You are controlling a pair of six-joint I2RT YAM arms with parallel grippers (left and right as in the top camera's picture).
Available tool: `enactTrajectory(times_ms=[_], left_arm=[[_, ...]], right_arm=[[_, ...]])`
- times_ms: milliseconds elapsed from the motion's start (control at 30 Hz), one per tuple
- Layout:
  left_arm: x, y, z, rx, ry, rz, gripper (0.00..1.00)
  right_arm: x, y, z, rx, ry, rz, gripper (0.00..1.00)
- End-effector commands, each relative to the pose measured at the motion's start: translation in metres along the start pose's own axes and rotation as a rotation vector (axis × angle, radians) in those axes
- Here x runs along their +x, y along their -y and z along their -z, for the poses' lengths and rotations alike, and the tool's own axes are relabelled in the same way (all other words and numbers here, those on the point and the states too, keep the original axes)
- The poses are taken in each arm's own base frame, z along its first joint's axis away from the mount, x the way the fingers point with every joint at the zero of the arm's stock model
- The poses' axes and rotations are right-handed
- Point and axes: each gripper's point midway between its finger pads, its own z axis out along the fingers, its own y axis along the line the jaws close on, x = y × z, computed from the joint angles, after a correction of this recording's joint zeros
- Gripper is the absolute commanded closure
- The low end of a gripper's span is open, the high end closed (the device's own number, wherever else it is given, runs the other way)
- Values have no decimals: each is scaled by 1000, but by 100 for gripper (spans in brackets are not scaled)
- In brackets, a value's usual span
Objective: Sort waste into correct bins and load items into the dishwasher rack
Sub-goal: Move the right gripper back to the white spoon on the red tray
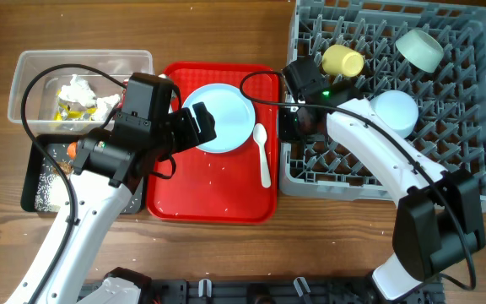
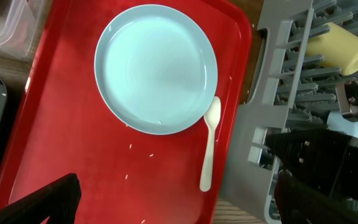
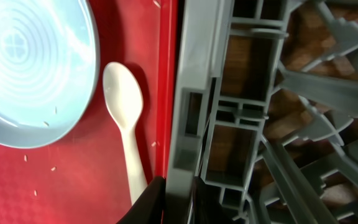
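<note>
The light-blue plate [image 1: 224,118] [image 2: 156,68] [image 3: 23,68] and the white spoon [image 1: 262,156] [image 2: 210,140] [image 3: 126,118] lie on the red tray. My left gripper [image 1: 197,127] [image 2: 179,208] hangs open and empty above the tray, near the plate. My right gripper [image 1: 295,125] [image 3: 179,202] is shut on the left wall of the grey dishwasher rack [image 1: 471,135] [image 3: 194,93]. The rack holds the yellow cup [image 1: 342,61] [image 2: 340,46], the pale-green bowl [image 1: 418,49] and the light-blue bowl [image 1: 395,112].
The flat red tray [image 1: 209,198] has loose rice grains on it. The clear tub [image 1: 32,63] at the left holds white tissue and yellow wrappers. The black tray [image 1: 34,190] below it holds rice and an orange carrot [image 1: 72,149], partly hidden by my left arm.
</note>
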Motion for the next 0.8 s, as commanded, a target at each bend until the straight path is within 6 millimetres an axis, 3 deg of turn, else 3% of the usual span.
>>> enactTrajectory(times_ms=[0, 200, 400, 767], left_arm=[[-5, 0, 2, -4, 16, -9, 0], [-5, 0, 2, -4, 16, -9, 0], [-5, 0, 2, -4, 16, -9, 0], [-5, 0, 2, -4, 16, -9, 0]], right_arm=[[-1, 9, -2, 41, -1, -4, 83], [0, 12, -1, 55, -5, -6, 84], [3, 28, 0, 140, -6, -1, 84], [-4, 23, 7, 123, 8, 36, 80]])
